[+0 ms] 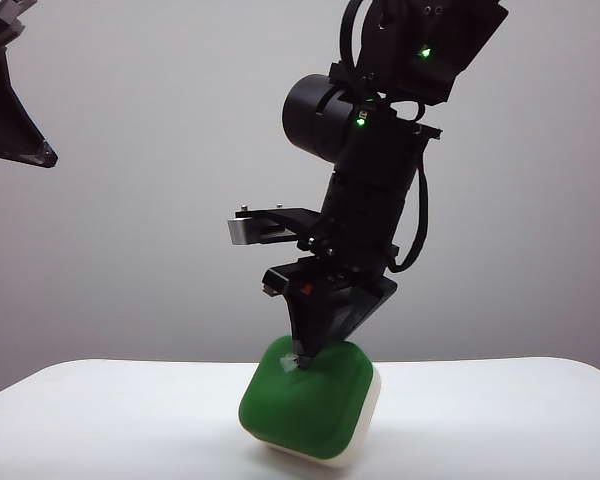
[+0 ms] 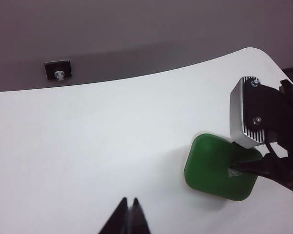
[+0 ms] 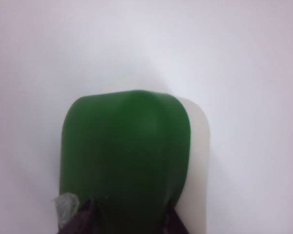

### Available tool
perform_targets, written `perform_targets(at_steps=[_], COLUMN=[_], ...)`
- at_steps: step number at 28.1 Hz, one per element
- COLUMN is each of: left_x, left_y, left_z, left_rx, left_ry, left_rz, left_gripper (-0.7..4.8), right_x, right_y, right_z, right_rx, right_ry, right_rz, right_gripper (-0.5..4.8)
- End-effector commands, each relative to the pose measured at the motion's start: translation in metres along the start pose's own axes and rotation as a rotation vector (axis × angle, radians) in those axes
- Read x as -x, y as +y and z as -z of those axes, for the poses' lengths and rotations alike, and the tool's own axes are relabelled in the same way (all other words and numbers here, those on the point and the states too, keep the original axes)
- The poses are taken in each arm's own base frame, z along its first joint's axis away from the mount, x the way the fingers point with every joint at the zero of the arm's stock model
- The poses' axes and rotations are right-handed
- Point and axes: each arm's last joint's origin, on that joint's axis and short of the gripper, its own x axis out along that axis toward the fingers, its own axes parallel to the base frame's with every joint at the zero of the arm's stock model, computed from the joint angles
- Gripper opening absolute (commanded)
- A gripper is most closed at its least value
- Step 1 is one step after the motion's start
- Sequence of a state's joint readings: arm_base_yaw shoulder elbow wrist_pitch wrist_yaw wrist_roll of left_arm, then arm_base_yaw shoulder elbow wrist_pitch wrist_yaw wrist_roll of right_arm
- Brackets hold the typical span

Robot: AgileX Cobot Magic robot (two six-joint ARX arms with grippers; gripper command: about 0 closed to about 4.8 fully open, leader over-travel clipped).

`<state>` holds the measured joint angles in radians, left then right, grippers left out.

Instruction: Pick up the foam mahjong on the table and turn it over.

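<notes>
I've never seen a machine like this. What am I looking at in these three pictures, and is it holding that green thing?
It's a robot with two arms, each ending in a two-finger gripper. One picture is from a camera facing the table; the other two are from cameras on the wrists. The right gripper reaches down onto a tilted foam mahjong, green with a cream back. Its fingers sit either side of the block's top, but whether they are squeezing it is unclear. The left gripper is closed, empty, off to one side.

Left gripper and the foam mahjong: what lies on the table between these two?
Nothing. In the left wrist view only bare white table lies between the left gripper and the foam mahjong, which the right gripper touches.
</notes>
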<state>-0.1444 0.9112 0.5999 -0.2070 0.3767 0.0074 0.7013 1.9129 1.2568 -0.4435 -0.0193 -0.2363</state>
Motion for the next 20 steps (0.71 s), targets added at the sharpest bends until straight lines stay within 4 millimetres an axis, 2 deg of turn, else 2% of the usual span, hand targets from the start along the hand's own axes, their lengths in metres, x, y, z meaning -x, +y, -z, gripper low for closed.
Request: perform_targets(at_steps=[1, 6, 7, 8, 9, 13, 17, 20], left_x=[0.001, 0.001, 0.001, 0.001, 0.001, 0.001, 0.001, 0.001], left_y=[-0.001, -0.001, -0.001, -0.001, -0.001, -0.001, -0.001, -0.001], left_z=[-0.002, -0.002, -0.002, -0.002, -0.002, -0.002, -0.002, -0.003], left_rx=[-0.007, -0.007, -0.007, -0.007, -0.008, -0.007, -0.009, -0.013], left_ry=[-0.007, -0.007, -0.007, -0.007, -0.007, -0.007, -0.011, -0.020], left_rz=[0.010, 0.010, 0.010, 0.010, 0.010, 0.010, 0.009, 0.005], left_gripper=[-0.05, -0.05, -0.05, -0.04, -0.05, -0.05, -0.05, -0.05], right_x=[0.004, 0.004, 0.004, 0.004, 0.004, 0.006, 0.007, 0.007], right_y=[0.000, 0.009, 0.010, 0.010, 0.009, 0.000, -0.004, -0.005], right_z=[-0.002, -0.004, -0.004, -0.004, -0.005, -0.003, -0.004, -0.005], right_rx=[-0.005, 0.017, 0.020, 0.020, 0.021, 0.083, 0.150, 0.148], right_ry=[-0.004, -0.004, -0.008, -0.010, -0.008, 0.063, 0.102, 0.097], right_rz=[-0.006, -0.015, -0.016, -0.011, 0.003, 0.305, 0.454, 0.470], right_gripper=[1.76, 1.73, 1.44, 0.84, 0.00, -0.01, -0.01, -0.01])
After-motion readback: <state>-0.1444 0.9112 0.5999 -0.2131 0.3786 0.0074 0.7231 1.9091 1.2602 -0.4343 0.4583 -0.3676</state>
